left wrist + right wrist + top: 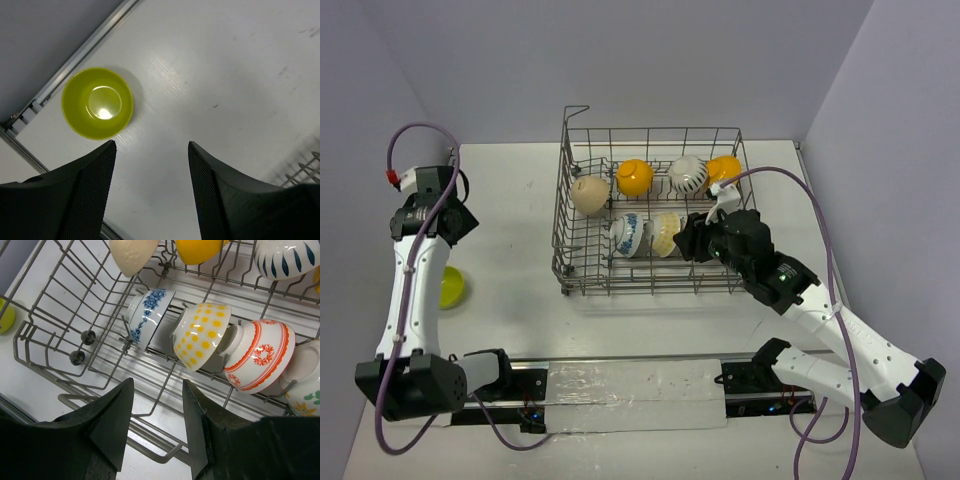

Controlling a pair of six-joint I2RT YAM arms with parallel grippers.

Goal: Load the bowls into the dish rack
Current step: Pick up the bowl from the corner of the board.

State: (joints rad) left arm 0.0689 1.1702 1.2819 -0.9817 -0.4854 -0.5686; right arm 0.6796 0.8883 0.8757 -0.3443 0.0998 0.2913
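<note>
A lime green bowl (450,287) (97,103) sits upright on the table, left of the dish rack (563,200). My left gripper (448,225) (151,145) hangs open and empty above the table, with that bowl lower than its fingertips. The rack holds tan (589,194), orange-yellow (634,177), white striped (688,175), second orange-yellow (725,168), blue-patterned (147,315), yellow-dotted (205,335) and red-and-white (257,357) bowls on their sides. Over the rack's near right part my right gripper (688,240) (157,385) stands open, holding nothing.
A metal rail (630,385) runs along the table's near edge between the arm bases. Grey walls close in the left, back and right. Purple cables loop from both arms. The rack's raised handle (576,110) stands at its far left corner.
</note>
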